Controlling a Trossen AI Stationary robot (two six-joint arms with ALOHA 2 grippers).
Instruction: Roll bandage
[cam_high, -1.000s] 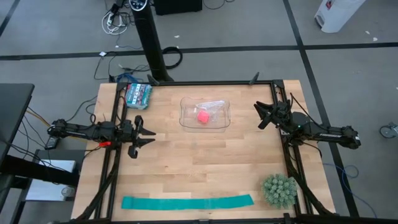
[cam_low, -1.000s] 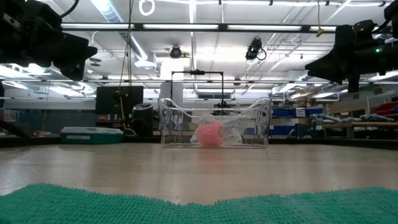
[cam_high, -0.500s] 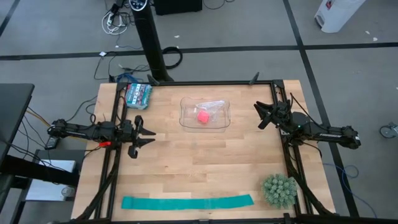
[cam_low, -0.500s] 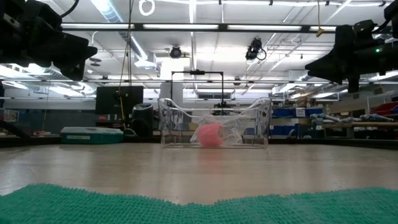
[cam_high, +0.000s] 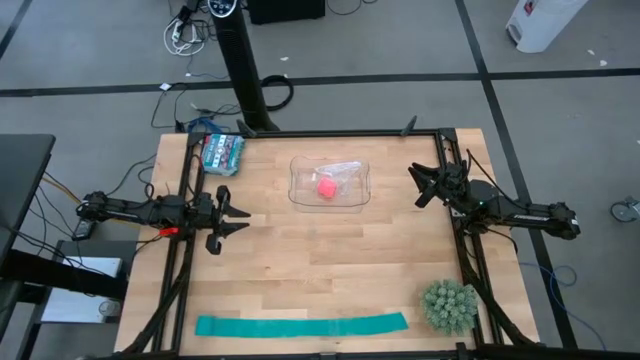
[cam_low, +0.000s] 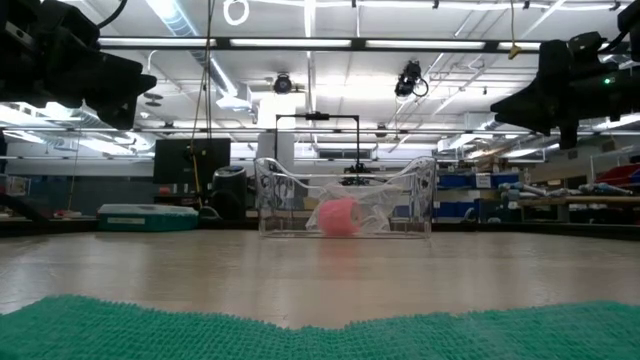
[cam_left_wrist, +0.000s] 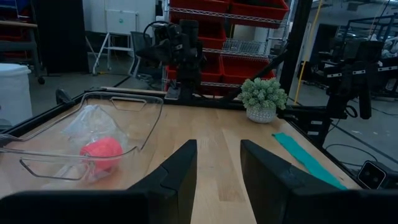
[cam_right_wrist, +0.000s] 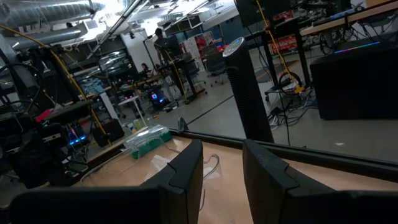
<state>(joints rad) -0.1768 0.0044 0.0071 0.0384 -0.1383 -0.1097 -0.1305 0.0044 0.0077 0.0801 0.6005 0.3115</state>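
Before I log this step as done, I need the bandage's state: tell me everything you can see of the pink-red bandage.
The bandage is a small, compact pink-red roll of soft-looking fabric. It lies inside the clear plastic tray near the table's far edge, amid crinkled clear plastic wrap. The low view shows it resting on the tray's floor. Neither gripper touches it.

A grey floor (cam_high: 90, 60) crossed by dark lines surrounds the wooden table (cam_high: 320, 270). Long ceiling lights (cam_low: 330, 42) glow overhead. Red shelves (cam_left_wrist: 230, 15) stand behind, and a black desk (cam_high: 20, 190) sits beside the table's left edge.
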